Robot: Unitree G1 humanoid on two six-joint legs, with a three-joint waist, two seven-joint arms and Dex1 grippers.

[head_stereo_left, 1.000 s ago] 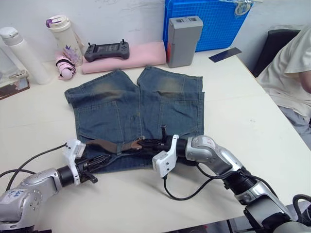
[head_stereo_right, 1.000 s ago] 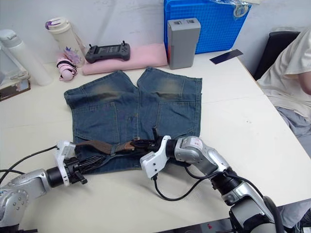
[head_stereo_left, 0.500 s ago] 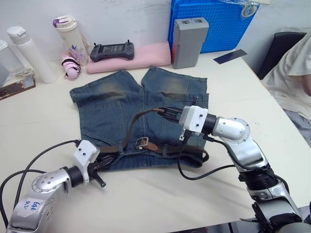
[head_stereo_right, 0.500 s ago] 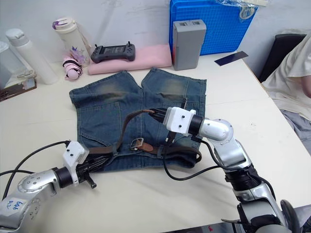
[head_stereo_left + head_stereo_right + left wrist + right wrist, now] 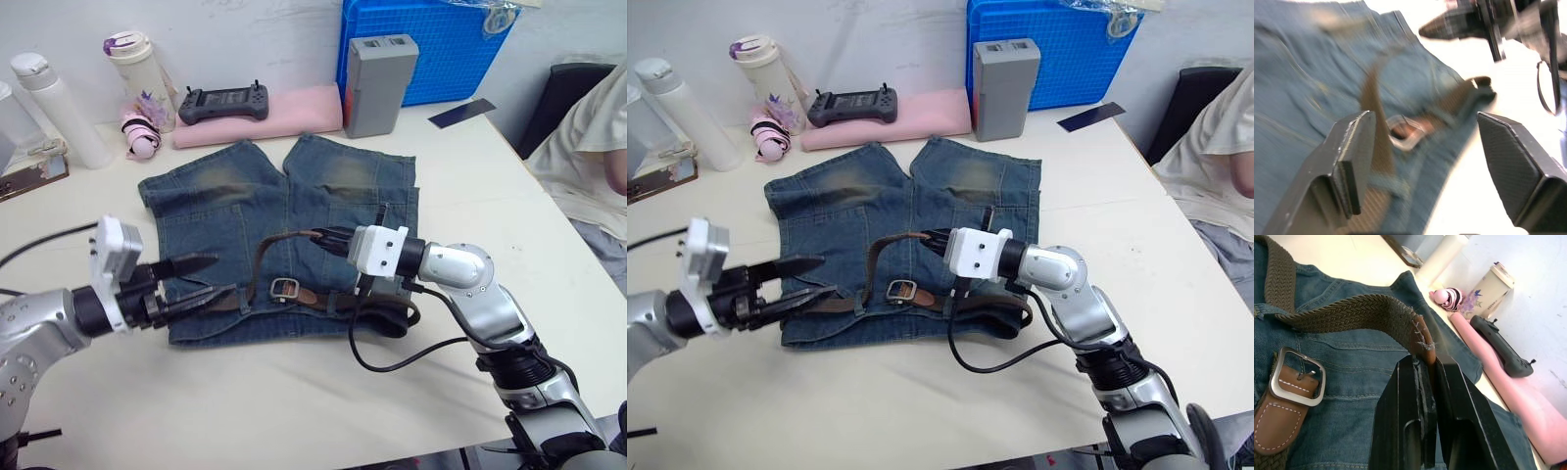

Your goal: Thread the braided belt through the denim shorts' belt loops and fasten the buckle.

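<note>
Left gripper (image 5: 206,281) lifted off the shorts (image 5: 235,211), fingers wide; right gripper (image 5: 323,237) pinched the belt (image 5: 257,264) tip, next handing it over to the left gripper.

You can see the belt (image 5: 257,279) tip, pinched inside the right gripper (image 5: 1425,363); loops too small.
</note>
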